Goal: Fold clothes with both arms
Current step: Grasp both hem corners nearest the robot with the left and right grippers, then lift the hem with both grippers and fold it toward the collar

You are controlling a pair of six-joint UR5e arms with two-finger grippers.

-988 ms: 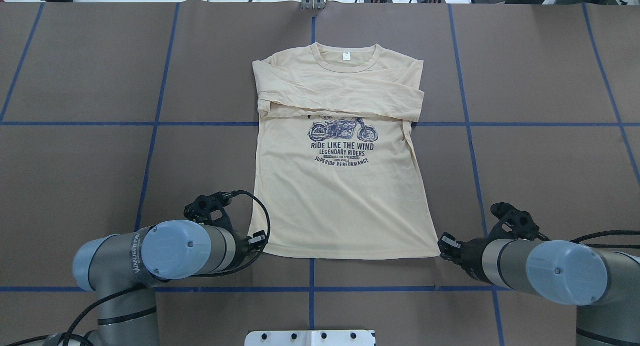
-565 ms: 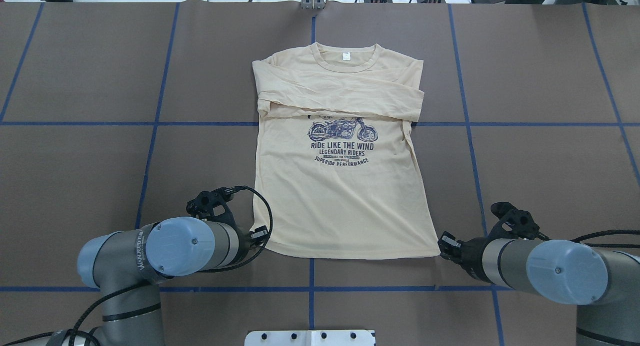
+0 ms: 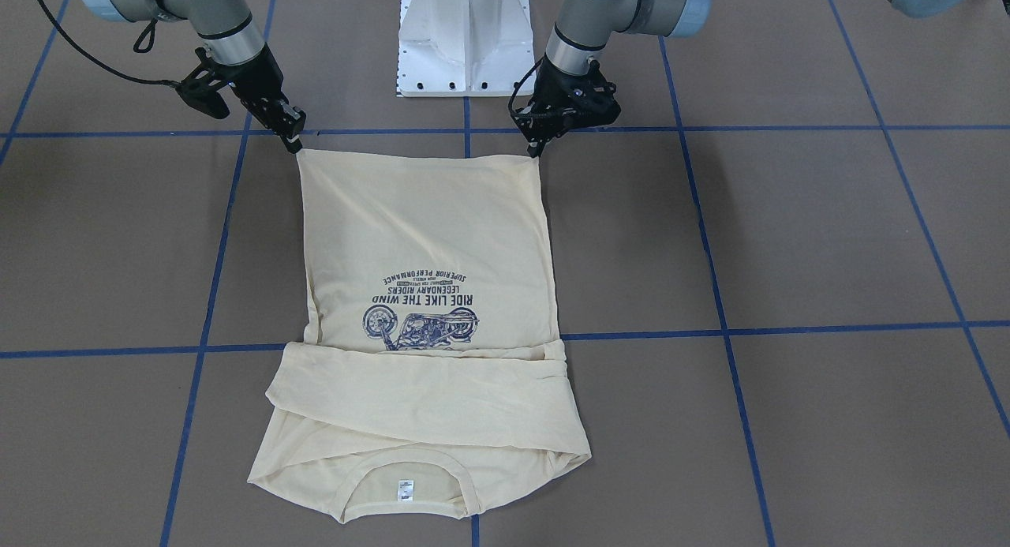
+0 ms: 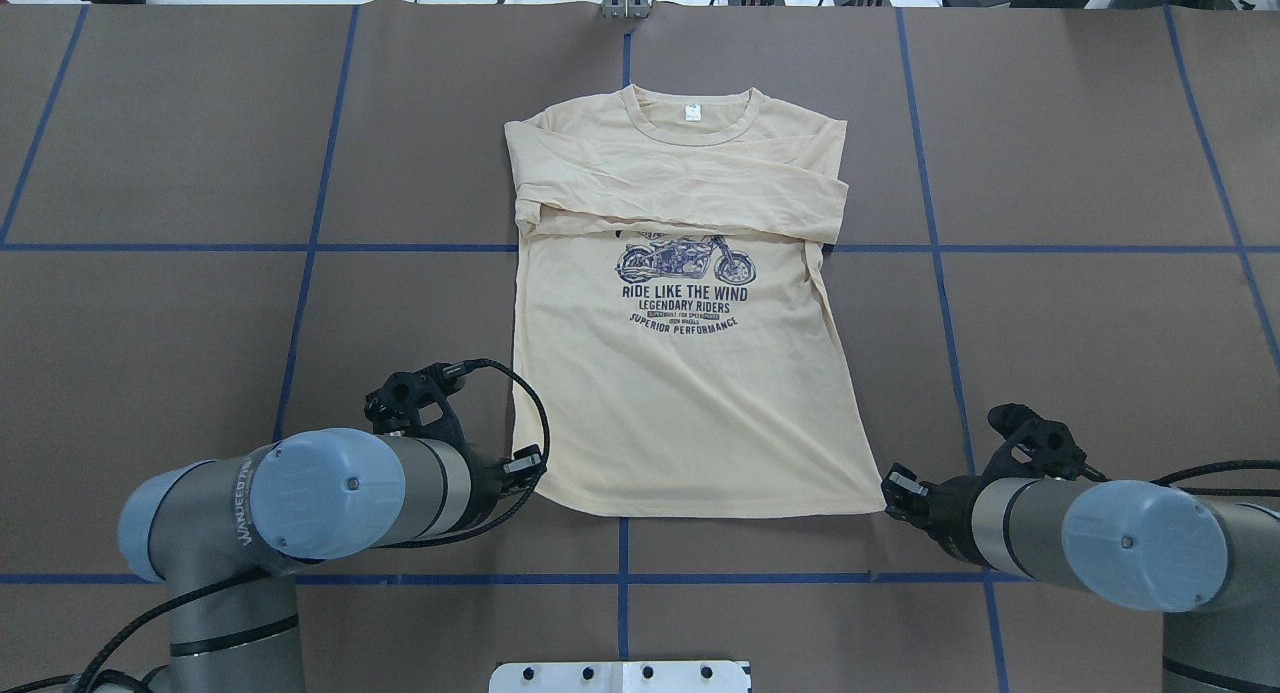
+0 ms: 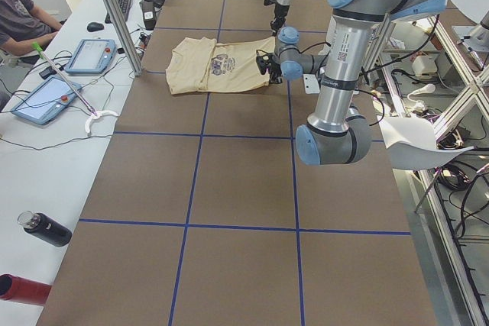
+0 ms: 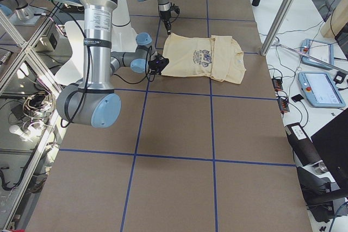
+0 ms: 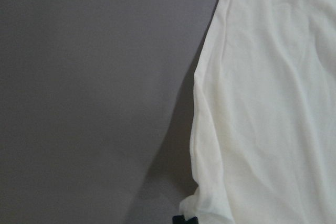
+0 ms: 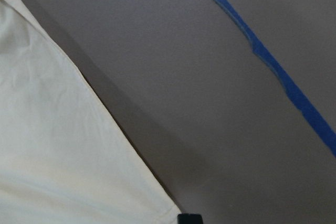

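Cream-yellow thin T-shirt (image 4: 690,403), sleeves (image 4: 680,198) folded across chest, flat on blue-taped brown table (image 4: 1100,323); left gripper (image 3: 540,144) clamped on bunched hem corner, right gripper (image 3: 293,142) clamped on the other hem corner.

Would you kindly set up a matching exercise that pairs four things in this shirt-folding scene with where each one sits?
Things:
1. left gripper
2. right gripper
3. neck label
4. motorcycle print

Places:
A. at the end of the T-shirt farthest from the robot
B. at the T-shirt's near corner on the robot's right
C. on the chest, just on the robot's side of the folded sleeves
D. at the T-shirt's near corner on the robot's left

Pairs: 1-D, 2-B, 3-A, 4-C
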